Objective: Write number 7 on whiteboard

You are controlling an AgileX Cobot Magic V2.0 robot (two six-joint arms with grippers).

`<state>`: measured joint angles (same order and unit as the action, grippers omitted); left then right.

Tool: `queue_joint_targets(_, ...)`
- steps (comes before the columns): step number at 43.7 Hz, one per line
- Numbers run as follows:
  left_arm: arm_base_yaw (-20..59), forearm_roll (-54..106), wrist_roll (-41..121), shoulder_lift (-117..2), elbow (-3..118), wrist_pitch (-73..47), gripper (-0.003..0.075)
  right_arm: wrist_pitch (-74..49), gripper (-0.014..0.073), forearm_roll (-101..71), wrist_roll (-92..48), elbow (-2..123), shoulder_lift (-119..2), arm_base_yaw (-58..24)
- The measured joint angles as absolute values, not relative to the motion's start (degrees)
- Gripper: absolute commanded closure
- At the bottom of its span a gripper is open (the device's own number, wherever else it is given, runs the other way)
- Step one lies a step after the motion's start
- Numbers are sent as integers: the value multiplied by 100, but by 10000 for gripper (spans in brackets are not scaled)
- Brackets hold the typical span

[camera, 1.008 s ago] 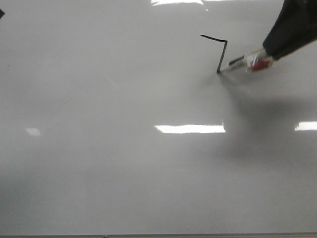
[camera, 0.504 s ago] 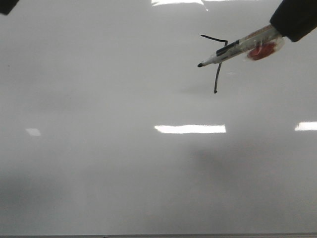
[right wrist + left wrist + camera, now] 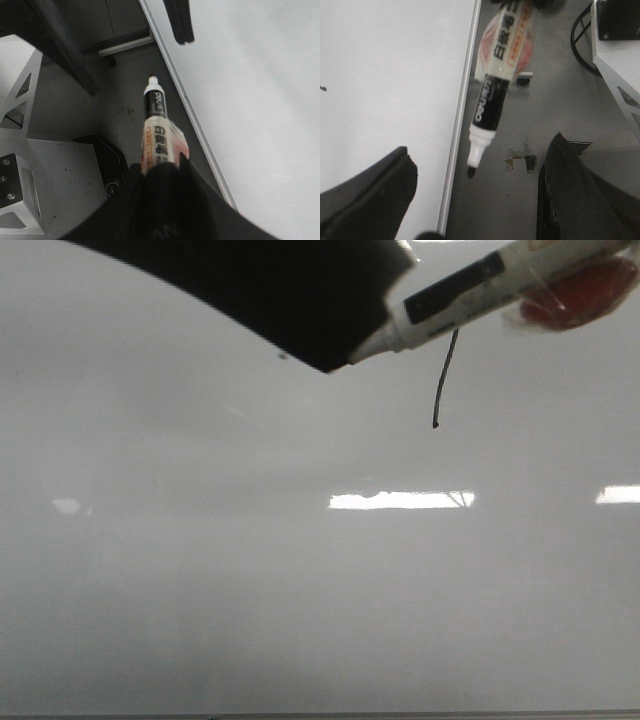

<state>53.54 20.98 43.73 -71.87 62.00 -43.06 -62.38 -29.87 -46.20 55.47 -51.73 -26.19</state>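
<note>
The right gripper [image 3: 159,172] pinches the marker [image 3: 156,130]. The left gripper [image 3: 475,200] is spread. On the whiteboard [image 3: 300,590], the number 7 [image 3: 441,390] shows at 1 o'clock.

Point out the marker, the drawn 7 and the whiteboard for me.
marker [image 3: 450,292]: front view, on its black label band.
7 [image 3: 440,390]: front view, on the visible stem.
whiteboard [image 3: 250,590]: front view, on bare surface.
</note>
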Motion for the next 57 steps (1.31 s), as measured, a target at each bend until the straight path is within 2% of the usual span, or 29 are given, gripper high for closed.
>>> queue_joint_targets(13, 5602, 2183, 4460, -7984, 6531, -4041, 220, -6204, 661, -2987, -4634, 5547, -5173, -2619)
queue_joint_targets(29, 5631, 2212, 4483, -8036, 6666, -4019, 522, -6168, 661, -2987, -4647, 5547, -5173, -2619)
queue_joint_targets(36, 5631, 2212, 4506, -8039, 6706, -4141, 595, -6115, 661, -2987, -4661, 5547, -5173, -2619)
queue_joint_targets(49, 5631, 2096, 4638, -8049, 6744, -4368, 682, -6190, 652, -3025, -4713, 5547, -5173, -2630)
queue_joint_targets(52, 5631, 2094, 4664, -8049, 6744, -4367, 693, -6190, 596, -3025, -4713, 5547, -5173, -2630)
queue_joint_targets(55, 5631, 2071, 4672, -8049, 6744, -4380, 699, -6190, 480, -3025, -4727, 5547, -5173, -2630)
queue_joint_targets(57, 5635, 2044, 4672, -8049, 6744, -4384, 698, -6190, 368, -3034, -4727, 5547, -5173, -2630)
